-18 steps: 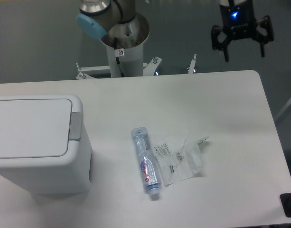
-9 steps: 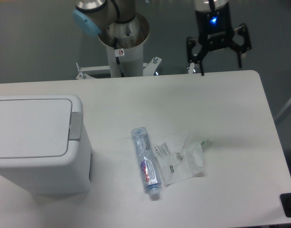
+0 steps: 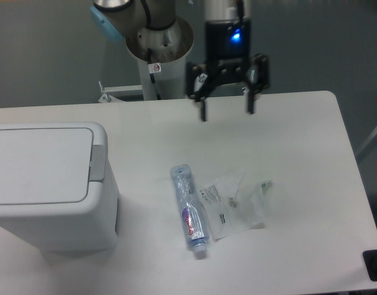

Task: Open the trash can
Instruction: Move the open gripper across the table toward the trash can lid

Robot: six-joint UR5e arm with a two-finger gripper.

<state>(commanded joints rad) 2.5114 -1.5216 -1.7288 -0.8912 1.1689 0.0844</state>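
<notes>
At the left edge of the smooth white counter (image 3: 299,135) stands the trash can (image 3: 50,187), a boxy white plastic bin with rounded corners, its flat rectangular lid shut and a grey-white push tab (image 3: 97,163) on the right edge. Near the counter's middle lie a crushed clear plastic bottle (image 3: 189,210) and, touching it, a crumpled clear wrapper (image 3: 233,203). Compared with half a second ago, the black tool (image 3: 227,115) has moved left and higher over the far counter edge, fingers spread apart and holding nothing.
</notes>
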